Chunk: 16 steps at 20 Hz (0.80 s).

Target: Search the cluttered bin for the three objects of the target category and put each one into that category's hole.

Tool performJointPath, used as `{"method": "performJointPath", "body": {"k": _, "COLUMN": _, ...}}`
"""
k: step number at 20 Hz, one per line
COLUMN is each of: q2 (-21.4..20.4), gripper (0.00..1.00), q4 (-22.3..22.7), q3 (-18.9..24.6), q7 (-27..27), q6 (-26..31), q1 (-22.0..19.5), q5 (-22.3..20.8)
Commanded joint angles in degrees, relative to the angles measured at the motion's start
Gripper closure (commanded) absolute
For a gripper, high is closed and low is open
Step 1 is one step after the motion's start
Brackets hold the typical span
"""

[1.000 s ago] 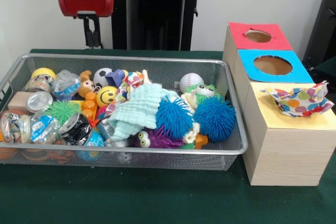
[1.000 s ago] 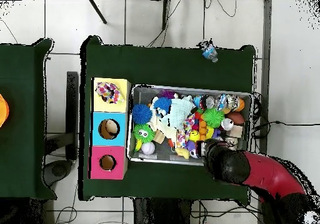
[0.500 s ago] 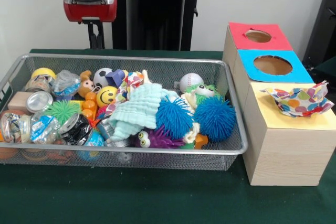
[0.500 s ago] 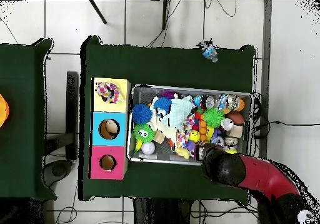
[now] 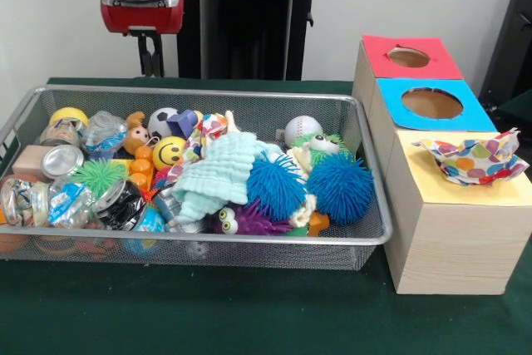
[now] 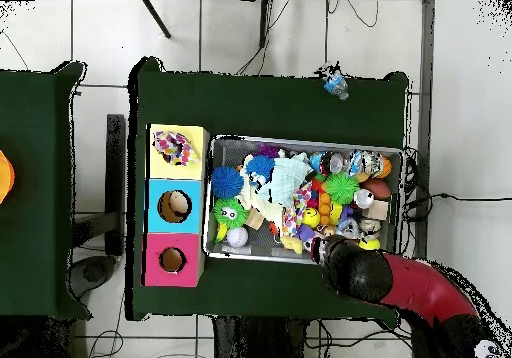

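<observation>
Mint-green waffle-weave cloth [image 5: 218, 170] lies mid-bin in the silver wire-mesh bin [image 5: 249, 97], draped over toys. Soft, light, floppy, so I'd pinch a raised fold. Gripper [image 5: 150, 57] hangs above the bin's back rim, fingers close together, holding nothing.

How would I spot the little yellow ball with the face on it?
Start at the wire mesh bin on the green table, and look in its left half, towards the back. The yellow smiley ball sits just in front of a black-and-white soccer ball, left of the pale mint cloth. It alone has a black smiling face.
</observation>
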Motion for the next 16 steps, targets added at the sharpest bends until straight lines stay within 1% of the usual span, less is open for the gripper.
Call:
{"method": "performJointPath", "body": {"k": 1, "q2": 1.5, "gripper": 1.00, "q4": 5.9, "q3": -1.4, "q7": 8.7, "q6": -5.2, "q1": 1.0, "q5": -1.6}}
{"method": "performJointPath", "body": {"k": 3, "q2": 1.8, "gripper": 1.00, "q4": 5.8, "q3": -2.6, "q7": 9.5, "q6": -6.1, "q1": 2.0, "q5": -1.8}}
{"method": "performJointPath", "body": {"k": 5, "q2": 3.5, "gripper": 1.00, "q4": 5.7, "q3": -3.6, "q7": 10.8, "q6": -7.8, "q1": 3.0, "q5": -1.7}}
{"method": "performJointPath", "body": {"k": 6, "q2": 4.1, "gripper": 1.00, "q4": 5.8, "q3": -4.6, "q7": 12.0, "q6": -8.9, "q1": 4.0, "q5": -1.5}}
{"method": "performJointPath", "body": {"k": 8, "q2": 4.4, "gripper": 1.00, "q4": 5.7, "q3": -6.1, "q7": 12.6, "q6": -10.6, "q1": 5.6, "q5": -1.6}}
{"method": "performJointPath", "body": {"k": 11, "q2": 4.4, "gripper": 1.00, "q4": 5.2, "q3": -6.7, "q7": 11.9, "q6": -10.2, "q1": 6.3, "q5": -0.6}}
{"method": "performJointPath", "body": {"k": 13, "q2": 3.3, "gripper": 1.00, "q4": 3.6, "q3": -6.9, "q7": 10.7, "q6": -8.3, "q1": 6.9, "q5": 0.2}}
{"method": "performJointPath", "body": {"k": 14, "q2": 3.0, "gripper": 1.00, "q4": 2.4, "q3": -6.8, "q7": 10.3, "q6": -6.9, "q1": 7.1, "q5": 1.2}}
{"method": "performJointPath", "body": {"k": 15, "q2": 2.8, "gripper": 1.00, "q4": 1.4, "q3": -6.9, "q7": 10.2, "q6": -6.7, "q1": 7.4, "q5": 1.5}}
{"method": "performJointPath", "body": {"k": 16, "q2": 2.6, "gripper": 1.00, "q4": -0.9, "q3": -6.7, "q7": 9.9, "q6": -5.8, "q1": 7.8, "q5": 2.2}}
